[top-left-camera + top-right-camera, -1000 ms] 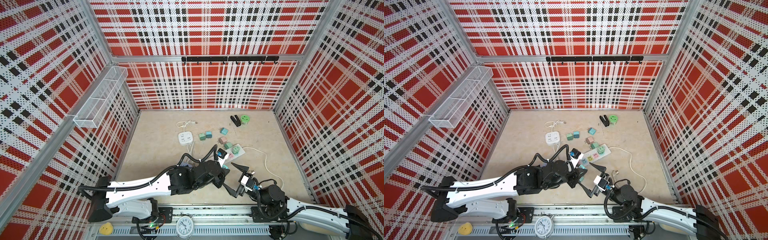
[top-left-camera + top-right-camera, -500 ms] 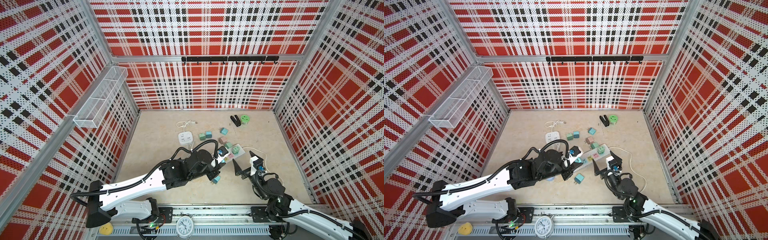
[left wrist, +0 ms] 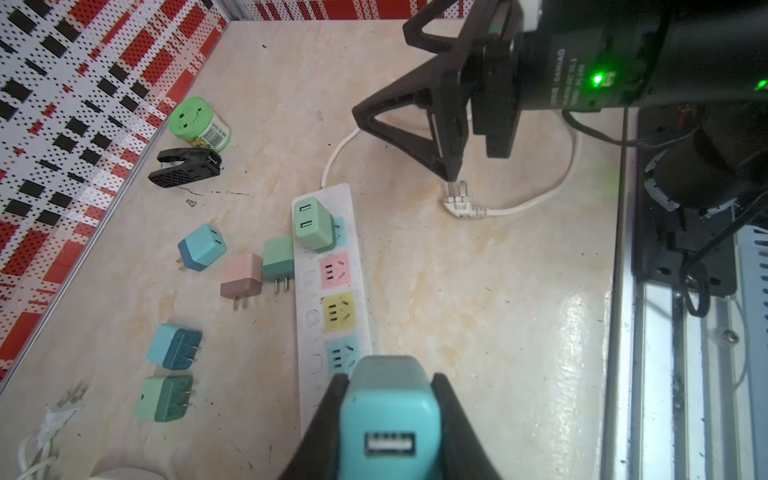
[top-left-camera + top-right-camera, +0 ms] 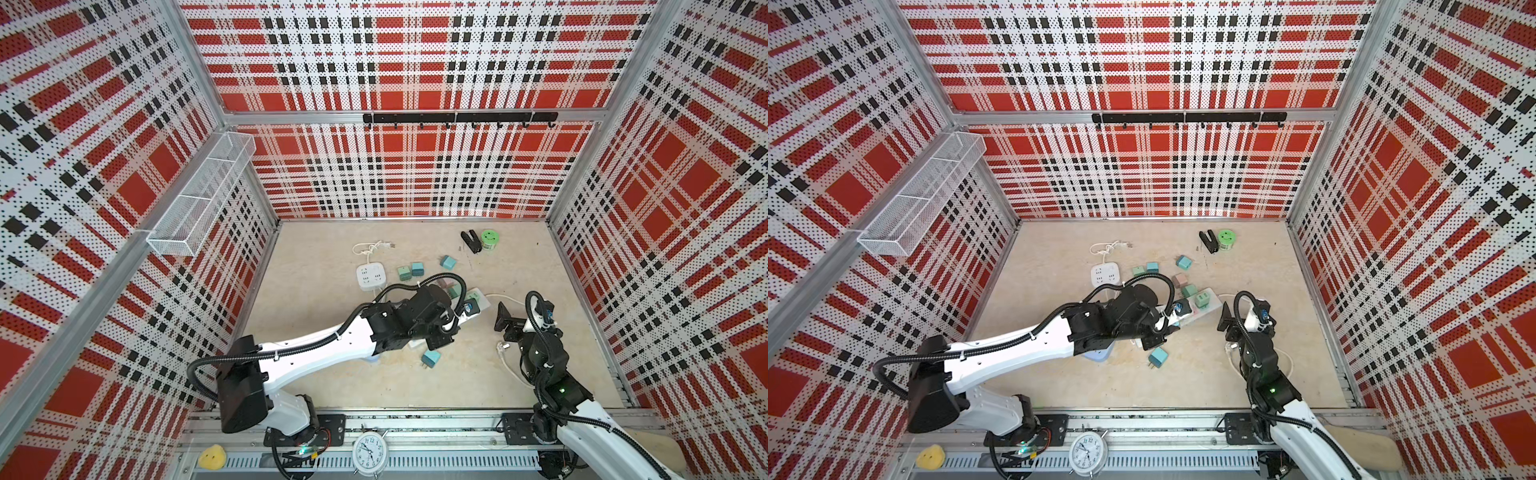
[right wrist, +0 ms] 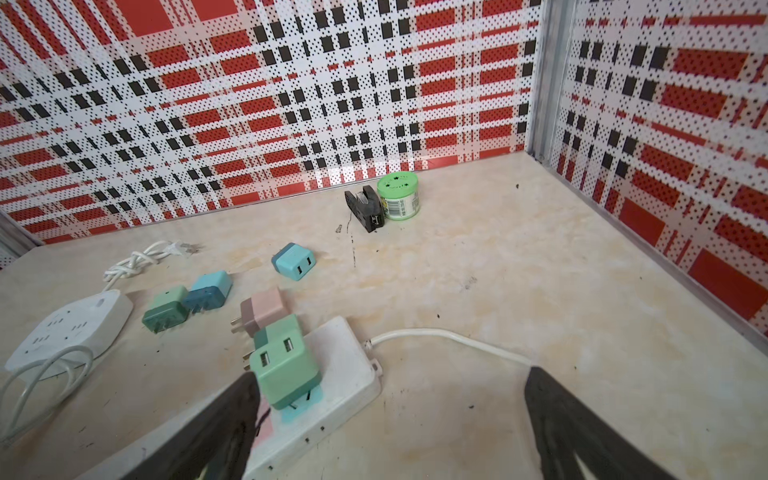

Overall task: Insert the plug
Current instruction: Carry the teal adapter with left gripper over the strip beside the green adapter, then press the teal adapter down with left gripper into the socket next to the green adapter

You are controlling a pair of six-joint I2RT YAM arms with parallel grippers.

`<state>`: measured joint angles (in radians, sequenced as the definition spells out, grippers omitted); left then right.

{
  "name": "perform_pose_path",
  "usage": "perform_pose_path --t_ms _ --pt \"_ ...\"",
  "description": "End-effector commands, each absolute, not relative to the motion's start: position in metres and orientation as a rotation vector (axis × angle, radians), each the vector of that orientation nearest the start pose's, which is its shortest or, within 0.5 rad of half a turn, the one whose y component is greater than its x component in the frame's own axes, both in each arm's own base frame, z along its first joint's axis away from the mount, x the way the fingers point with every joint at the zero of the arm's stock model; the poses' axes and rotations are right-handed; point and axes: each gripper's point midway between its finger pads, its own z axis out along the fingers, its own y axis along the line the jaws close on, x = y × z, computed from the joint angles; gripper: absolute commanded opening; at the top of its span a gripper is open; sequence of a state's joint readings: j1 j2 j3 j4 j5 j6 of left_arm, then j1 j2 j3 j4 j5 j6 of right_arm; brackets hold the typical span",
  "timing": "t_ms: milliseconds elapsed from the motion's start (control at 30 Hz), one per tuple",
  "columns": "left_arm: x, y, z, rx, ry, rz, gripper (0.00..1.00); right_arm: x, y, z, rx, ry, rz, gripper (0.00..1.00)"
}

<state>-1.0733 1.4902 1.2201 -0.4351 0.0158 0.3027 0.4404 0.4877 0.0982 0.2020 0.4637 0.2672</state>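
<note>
The left hand (image 3: pixel 388 376) clamps the teal plug (image 3: pixel 390 419), the right hand (image 5: pixel 392 377) stands open; we should square its prongs over the blue socket (image 3: pixel 340 355) of the power strip (image 3: pixel 309 291) before pressing.

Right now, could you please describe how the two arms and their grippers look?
The left arm and right arm have white shells, black joints and black corrugated cables. The left gripper and right gripper are black. A green light glows on the right arm.

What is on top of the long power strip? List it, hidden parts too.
A green charger sits on the power strip's cord-end socket. The pink socket, yellow socket and blue socket are bare. The teal charger in the left jaws hides the rest.
</note>
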Motion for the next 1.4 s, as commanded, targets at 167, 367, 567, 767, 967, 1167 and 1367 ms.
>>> perform_pose_path --t_ms 167,367,567,767,967,1167,1367 --pt "0.239 -0.420 0.193 1.508 1.768 -0.486 0.00 0.272 0.041 0.169 0.250 1.705 0.181 1.00" --pt "0.266 -0.432 0.173 1.483 1.816 -0.489 0.00 0.276 0.026 0.161 0.329 1.731 0.230 1.00" --pt "0.283 -0.445 0.152 1.499 1.833 -0.490 0.00 0.284 0.017 0.150 0.398 1.773 0.317 1.00" --pt "0.302 -0.450 0.131 1.491 1.874 -0.517 0.00 0.284 0.018 0.151 0.393 1.771 0.322 1.00" --pt "0.317 -0.448 0.112 1.499 1.903 -0.483 0.00 0.284 0.018 0.151 0.392 1.763 0.323 1.00" --pt "0.327 -0.444 0.098 1.490 1.939 -0.471 0.00 0.287 0.019 0.150 0.391 1.778 0.323 1.00" --pt "0.331 -0.446 0.090 1.502 1.950 -0.460 0.00 0.288 0.019 0.149 0.389 1.779 0.320 1.00"
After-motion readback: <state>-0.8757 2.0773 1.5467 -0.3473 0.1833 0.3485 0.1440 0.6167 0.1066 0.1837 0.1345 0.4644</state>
